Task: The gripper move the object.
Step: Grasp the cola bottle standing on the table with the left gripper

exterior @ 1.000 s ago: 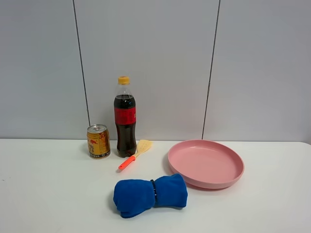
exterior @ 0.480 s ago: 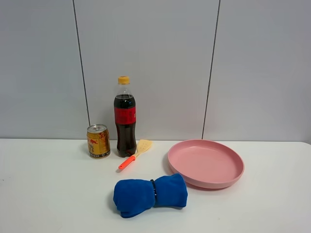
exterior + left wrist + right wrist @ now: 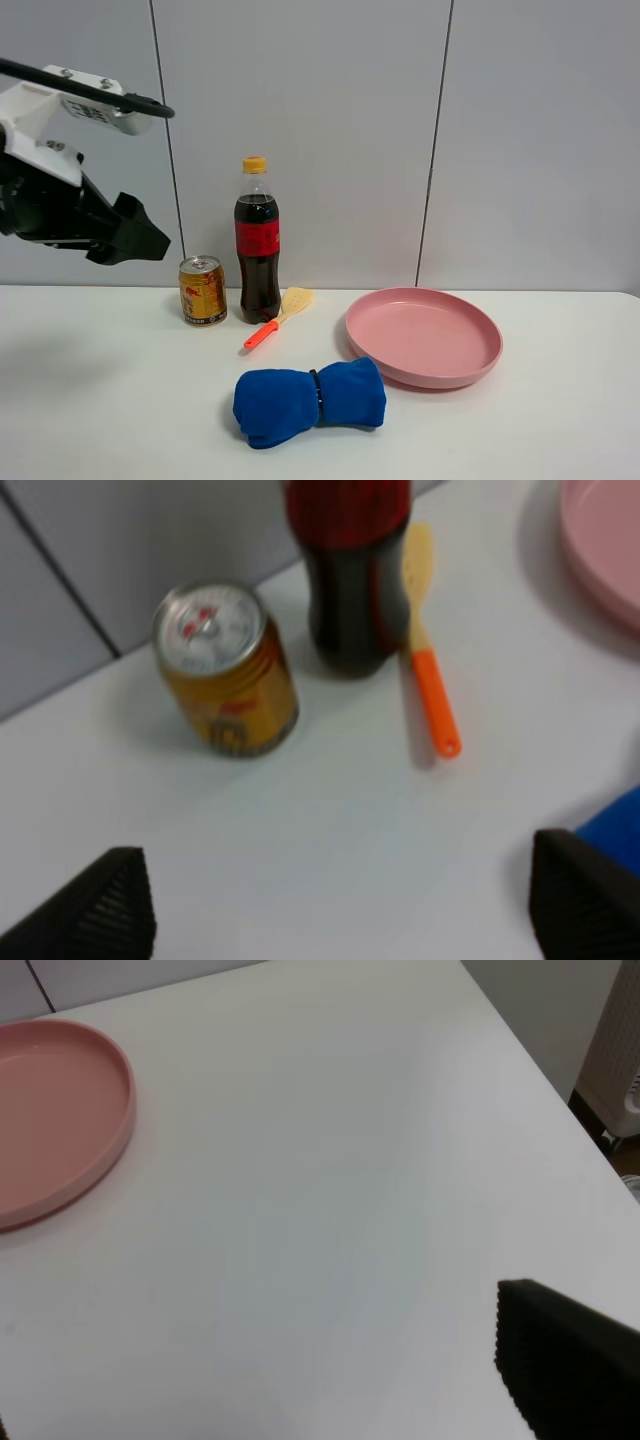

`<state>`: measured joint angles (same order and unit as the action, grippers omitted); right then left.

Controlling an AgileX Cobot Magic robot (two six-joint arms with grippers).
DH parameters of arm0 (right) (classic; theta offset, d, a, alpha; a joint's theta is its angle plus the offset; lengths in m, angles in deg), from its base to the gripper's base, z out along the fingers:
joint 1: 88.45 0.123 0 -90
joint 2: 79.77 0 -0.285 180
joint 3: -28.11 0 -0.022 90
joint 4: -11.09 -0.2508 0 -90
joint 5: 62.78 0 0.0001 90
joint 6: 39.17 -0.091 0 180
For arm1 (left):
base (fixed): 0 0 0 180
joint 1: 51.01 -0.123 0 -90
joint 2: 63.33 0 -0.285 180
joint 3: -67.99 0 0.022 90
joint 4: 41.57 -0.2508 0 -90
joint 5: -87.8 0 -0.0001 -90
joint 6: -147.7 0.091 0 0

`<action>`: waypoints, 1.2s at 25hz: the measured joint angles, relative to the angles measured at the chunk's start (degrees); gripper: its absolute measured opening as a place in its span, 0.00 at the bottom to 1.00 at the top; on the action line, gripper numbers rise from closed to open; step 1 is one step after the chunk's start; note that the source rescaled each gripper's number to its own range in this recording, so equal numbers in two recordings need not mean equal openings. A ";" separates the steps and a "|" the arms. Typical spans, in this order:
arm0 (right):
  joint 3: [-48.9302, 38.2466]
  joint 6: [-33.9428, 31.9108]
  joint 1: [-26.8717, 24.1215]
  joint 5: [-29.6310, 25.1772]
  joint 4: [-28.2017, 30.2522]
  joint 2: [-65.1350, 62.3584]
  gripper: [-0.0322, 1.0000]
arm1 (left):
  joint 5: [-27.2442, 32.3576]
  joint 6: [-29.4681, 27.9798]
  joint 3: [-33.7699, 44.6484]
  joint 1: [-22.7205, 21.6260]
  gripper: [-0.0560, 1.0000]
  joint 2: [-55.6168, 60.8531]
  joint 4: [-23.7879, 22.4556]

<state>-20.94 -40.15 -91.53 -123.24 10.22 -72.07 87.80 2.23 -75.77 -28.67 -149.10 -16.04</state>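
The cola bottle [image 3: 258, 250], with a red label and a yellow-orange cap, stands upright at the back of the white table. Its lower part shows in the left wrist view [image 3: 350, 580]. My left gripper [image 3: 135, 240] hangs in the air at the left, above the table and to the left of the bottle and apart from it. Its jaws are wide open and empty [image 3: 345, 910]. My right gripper [image 3: 280, 1400] is out of the high view. It hovers open and empty over bare table to the right of the pink plate [image 3: 50, 1110].
A gold can [image 3: 203, 291] stands just left of the bottle. A yellow spatula with an orange handle [image 3: 275, 318] lies just right of it. A rolled blue cloth [image 3: 310, 400] lies in front. The pink plate [image 3: 424, 335] sits at the right. The table's right edge [image 3: 540, 1080] is near.
My left arm has come into the high view from the left, raised above the table. The bottle and the other things have not moved.
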 joint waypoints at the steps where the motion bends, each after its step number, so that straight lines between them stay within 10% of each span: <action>1: 0.00 0.00 0.00 0.00 0.00 0.00 1.00 | -2.51 0.00 -0.19 1.29 0.55 -1.00 -0.06; 5: 0.00 0.00 0.00 0.00 0.00 0.00 1.00 | -7.90 -5.73 -2.44 4.98 0.55 -4.41 -7.31; 15: 0.00 0.00 0.00 0.00 0.00 0.00 1.00 | -16.76 -46.95 -9.10 3.97 0.94 -13.91 -38.92; 30: 0.00 0.00 0.00 0.00 0.00 0.00 1.00 | -25.75 -51.02 -15.90 -0.51 0.95 -27.31 -41.19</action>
<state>-20.94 -40.15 -91.53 -123.24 10.22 -72.07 62.05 -48.79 -91.67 -29.19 -176.41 -57.23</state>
